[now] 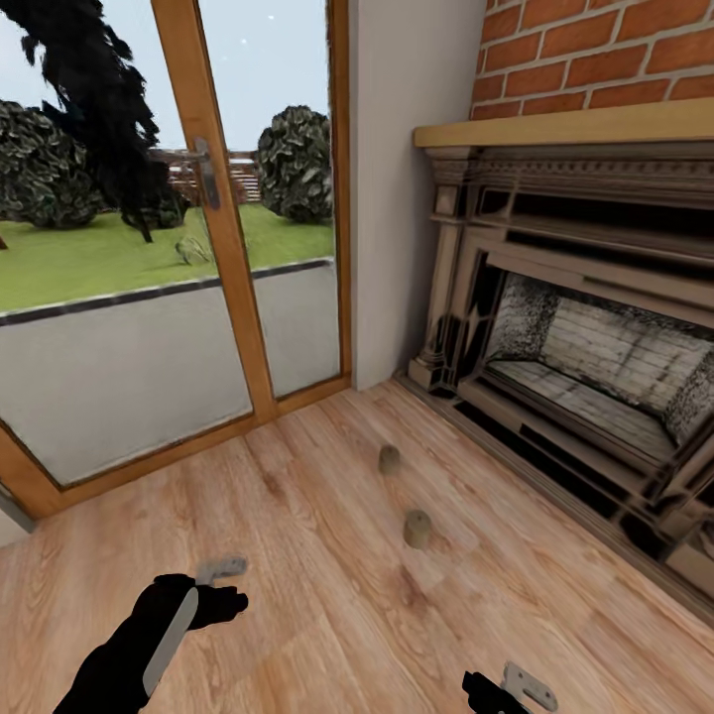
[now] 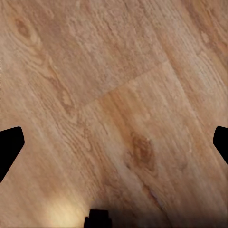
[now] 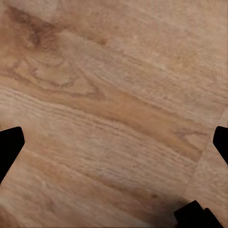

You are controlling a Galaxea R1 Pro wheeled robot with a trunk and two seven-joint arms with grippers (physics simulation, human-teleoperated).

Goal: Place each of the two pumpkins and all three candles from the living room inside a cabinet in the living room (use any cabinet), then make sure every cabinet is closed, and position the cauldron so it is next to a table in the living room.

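Two small tan stubby candles stand on the wood floor in the head view, one (image 1: 390,458) farther off and one (image 1: 417,529) nearer, both in front of the fireplace. My left gripper (image 1: 226,583) hovers over bare floor to the left of them, well apart. At the bottom edge, my right gripper (image 1: 511,691) hangs below and right of the nearer candle. In both wrist views the black fingertips (image 2: 9,147) (image 3: 9,147) sit wide apart at the picture's edges with only floorboards between them, so the left gripper (image 2: 114,142) and right gripper (image 3: 114,142) are open. The pumpkins, cabinet, table and cauldron are out of view.
A brick fireplace (image 1: 585,337) with a wooden mantel fills the right side, its hearth edge running along the floor. A glass door (image 1: 149,297) with a wooden frame and metal handle closes off the left and back. Wood floor (image 1: 327,595) stretches between them.
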